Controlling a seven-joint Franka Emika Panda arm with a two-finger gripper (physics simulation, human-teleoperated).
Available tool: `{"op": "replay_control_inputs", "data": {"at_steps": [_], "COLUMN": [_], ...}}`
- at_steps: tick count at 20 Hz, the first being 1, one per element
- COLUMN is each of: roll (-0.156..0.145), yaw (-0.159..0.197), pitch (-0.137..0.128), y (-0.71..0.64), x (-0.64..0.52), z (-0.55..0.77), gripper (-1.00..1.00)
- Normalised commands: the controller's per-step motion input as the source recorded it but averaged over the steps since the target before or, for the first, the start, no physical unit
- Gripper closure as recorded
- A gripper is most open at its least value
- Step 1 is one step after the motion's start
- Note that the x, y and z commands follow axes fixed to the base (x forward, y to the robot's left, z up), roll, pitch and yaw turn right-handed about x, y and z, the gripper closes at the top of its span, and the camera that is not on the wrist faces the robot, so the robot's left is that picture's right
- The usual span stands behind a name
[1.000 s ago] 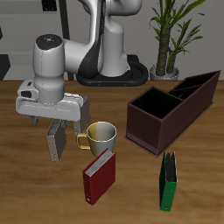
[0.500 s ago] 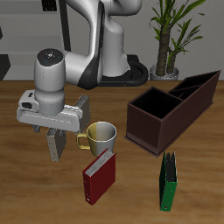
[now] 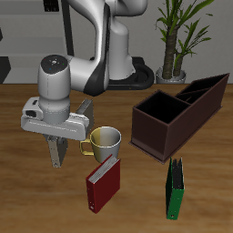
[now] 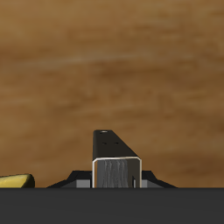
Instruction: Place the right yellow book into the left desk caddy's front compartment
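The right yellow book (image 3: 57, 157) stands upright on the table, thin and grey-khaki, beside the yellow mug (image 3: 106, 139). My gripper (image 3: 56, 142) is straight above it, tilted a little, closed, with its jaws gripping the book's top. In the wrist view the book's top edge (image 4: 116, 168) fills the middle, close up. The look-alike book (image 3: 85, 116) stands just behind my hand. The left desk caddy (image 3: 187, 123), dark maroon-brown, lies across the table beyond the mug. Its large front compartment (image 3: 159, 110) is open and empty.
A red book (image 3: 103, 180) leans near the front edge below the mug. A green book (image 3: 174, 188) stands in front of the caddy. A potted plant (image 3: 178, 36) is at the back. The mug's handle shows in the wrist view.
My gripper has come down over the right yellow book and tilted slightly. The book has stayed in place.
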Motion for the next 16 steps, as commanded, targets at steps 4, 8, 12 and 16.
{"op": "replay_control_inputs", "data": {"at_steps": [4, 8, 12, 16], "roll": [-0.001, -0.053, -0.075, -0.016], "yaw": [-0.007, -0.036, -0.086, 0.033], "pitch": [-0.059, -0.099, 0.040, -0.083], "y": [0.11, 0.00, 0.03, 0.26], "x": [-0.23, -0.37, -0.35, -0.56], "z": [0.70, 1.09, 0.81, 0.77], "gripper": [1.00, 1.00, 1.00, 1.00]}}
